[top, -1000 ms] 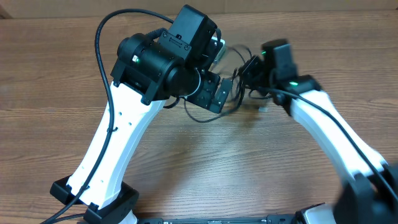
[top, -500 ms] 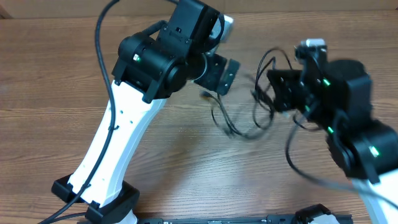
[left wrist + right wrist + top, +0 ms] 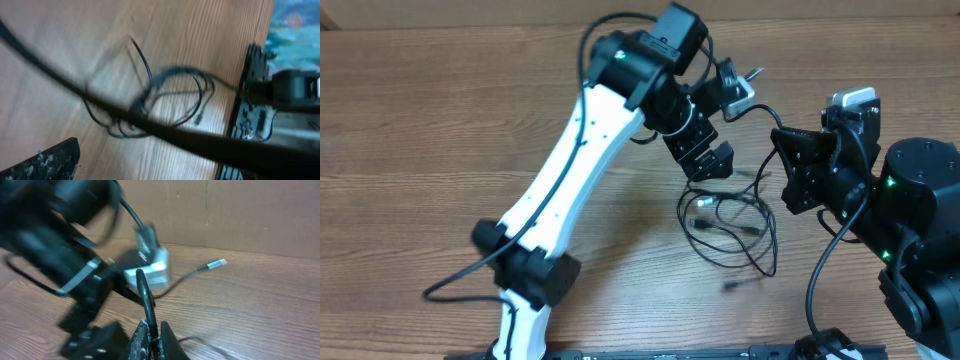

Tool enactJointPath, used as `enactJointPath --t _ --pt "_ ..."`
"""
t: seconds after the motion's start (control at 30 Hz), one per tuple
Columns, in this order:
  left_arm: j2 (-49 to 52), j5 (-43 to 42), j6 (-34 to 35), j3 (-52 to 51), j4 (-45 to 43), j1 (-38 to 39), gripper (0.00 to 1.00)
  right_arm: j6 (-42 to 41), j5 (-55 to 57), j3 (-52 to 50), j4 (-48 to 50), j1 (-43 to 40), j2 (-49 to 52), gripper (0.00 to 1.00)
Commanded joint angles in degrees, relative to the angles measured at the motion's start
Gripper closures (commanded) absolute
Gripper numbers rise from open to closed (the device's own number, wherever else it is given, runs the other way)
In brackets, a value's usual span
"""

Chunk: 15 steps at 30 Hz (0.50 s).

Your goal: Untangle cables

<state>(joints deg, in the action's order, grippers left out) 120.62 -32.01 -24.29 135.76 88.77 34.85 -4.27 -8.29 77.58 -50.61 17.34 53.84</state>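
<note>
Cables now spread wider; left claw has swung away, gaping.

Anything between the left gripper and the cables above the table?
Nothing visible: the open left gripper hangs above the table right beside the cables. The shut right gripper pinches one strand.

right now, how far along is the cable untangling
Done: nothing yet looks finished; the cables hang as one knot of overlapping loops above the table. In hand: the right gripper is shut on one strand that leads off the knot, while the left gripper hangs open near it, holding nothing. Left: pull every strand apart.
</note>
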Motion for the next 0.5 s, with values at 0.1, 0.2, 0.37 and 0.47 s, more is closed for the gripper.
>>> enactJointPath --t 0.1,0.2,0.37,0.47 --pt "8.13 -1.92 -3.58 -0.42 2.12 0.00 0.00 -3.06 5.31 5.14 0.33 0.15 -0.37 0.96" --pt "10.86 -1.95 -3.56 -0.39 2.71 0.00 0.00 -3.21 9.20 9.05 0.31 0.15 -0.37 0.96" --pt "13.55 -2.01 -3.58 -0.48 2.54 0.07 0.00 -3.19 15.43 16.90 0.35 0.15 -0.37 0.96" --pt "13.75 -2.32 -3.54 -0.63 1.84 0.07 0.00 -3.15 20.24 20.85 0.48 0.15 -0.37 0.96"
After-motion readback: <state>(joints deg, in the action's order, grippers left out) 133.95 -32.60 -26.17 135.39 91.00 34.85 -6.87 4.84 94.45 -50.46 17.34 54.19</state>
